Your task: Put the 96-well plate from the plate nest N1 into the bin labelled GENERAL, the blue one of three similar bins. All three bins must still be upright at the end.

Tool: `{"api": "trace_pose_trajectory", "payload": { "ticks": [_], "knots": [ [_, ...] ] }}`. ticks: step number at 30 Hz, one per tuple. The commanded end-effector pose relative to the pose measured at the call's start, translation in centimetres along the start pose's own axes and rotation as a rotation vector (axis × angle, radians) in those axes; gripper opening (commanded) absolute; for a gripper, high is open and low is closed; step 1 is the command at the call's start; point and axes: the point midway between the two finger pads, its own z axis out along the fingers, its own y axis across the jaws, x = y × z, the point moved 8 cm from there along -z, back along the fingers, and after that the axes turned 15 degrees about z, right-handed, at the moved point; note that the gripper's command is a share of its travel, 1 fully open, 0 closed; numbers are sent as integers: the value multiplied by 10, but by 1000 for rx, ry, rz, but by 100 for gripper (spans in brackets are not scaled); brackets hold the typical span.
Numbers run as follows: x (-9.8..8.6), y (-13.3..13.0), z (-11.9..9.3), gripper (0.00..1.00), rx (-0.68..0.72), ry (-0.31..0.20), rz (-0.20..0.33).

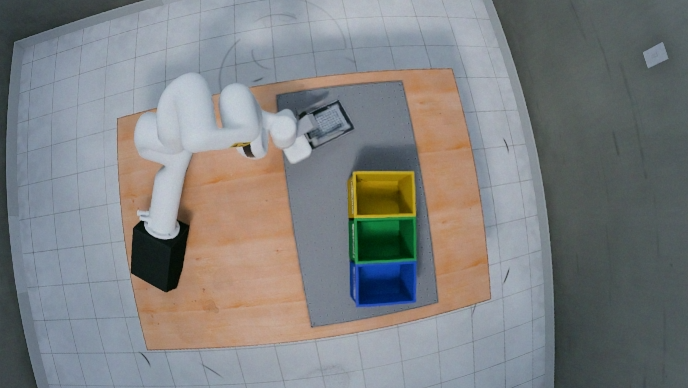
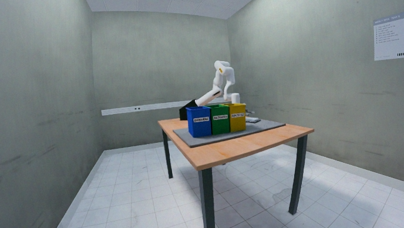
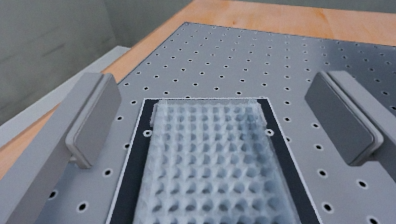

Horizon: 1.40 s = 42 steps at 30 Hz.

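Clear plastic 96-well plate (image 1: 328, 121) (image 3: 212, 160) lies ahead of the open grey two-fingered gripper (image 1: 307, 131) (image 3: 214, 120), untouched in its black nest (image 1: 345, 114) (image 3: 131, 172).

GENERAL stands on the blue bin (image 1: 385, 304) (image 2: 199, 126), RECYCLE on the yellow bin (image 1: 385, 215) (image 2: 238, 123), and "WEEKLY" in the heading of the wall notice (image 2: 388, 38), its other print too blurred to make out.
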Motion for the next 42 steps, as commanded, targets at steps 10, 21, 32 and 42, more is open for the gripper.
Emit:
{"api": "trace_pose_trajectory", "payload": {
  "ticks": [10,21,32,42],
  "knots": [
    [19,-6,1,37,-1,-5,0],
    [20,-6,1,37,-1,-5,0],
    [23,-7,1,37,-1,-5,0],
    [29,-8,1,37,-1,-5,0]
  ]
}}
